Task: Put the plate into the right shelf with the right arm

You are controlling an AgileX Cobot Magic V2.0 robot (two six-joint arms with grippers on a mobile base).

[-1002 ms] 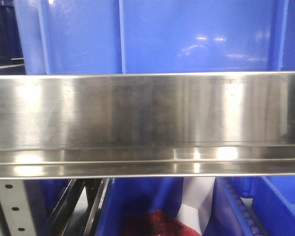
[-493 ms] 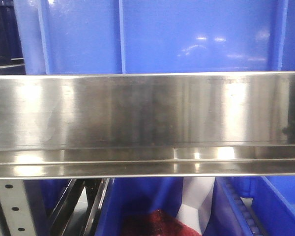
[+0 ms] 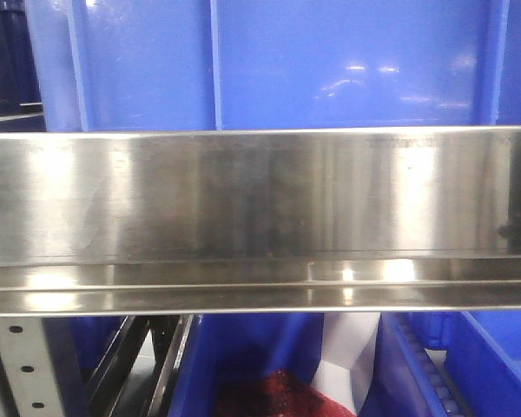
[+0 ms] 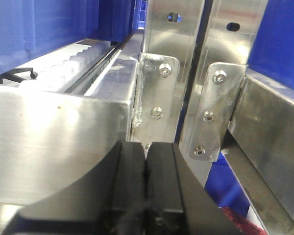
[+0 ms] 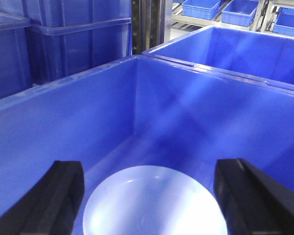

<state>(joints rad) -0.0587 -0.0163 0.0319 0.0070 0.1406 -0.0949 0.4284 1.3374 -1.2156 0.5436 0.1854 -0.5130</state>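
Observation:
The pale blue-white plate (image 5: pixel 154 203) lies flat on the floor of a blue bin (image 5: pixel 112 98) in the right wrist view. My right gripper (image 5: pixel 149 169) hangs open above it, one black finger (image 5: pixel 63 188) on each side, neither touching the plate. The steel shelf rail (image 3: pixel 260 217) fills the front view from edge to edge. In the left wrist view my left gripper (image 4: pixel 146 152) is shut with nothing in it, close to the shelf's bolted uprights (image 4: pixel 159 83).
Blue bins (image 3: pixel 278 61) stand on the shelf above the rail, and more sit below it (image 3: pixel 469 365) beside something red (image 3: pixel 273 395). A second blue bin (image 5: pixel 235 49) stands behind the plate's bin. A perforated upright (image 3: pixel 22 365) is at lower left.

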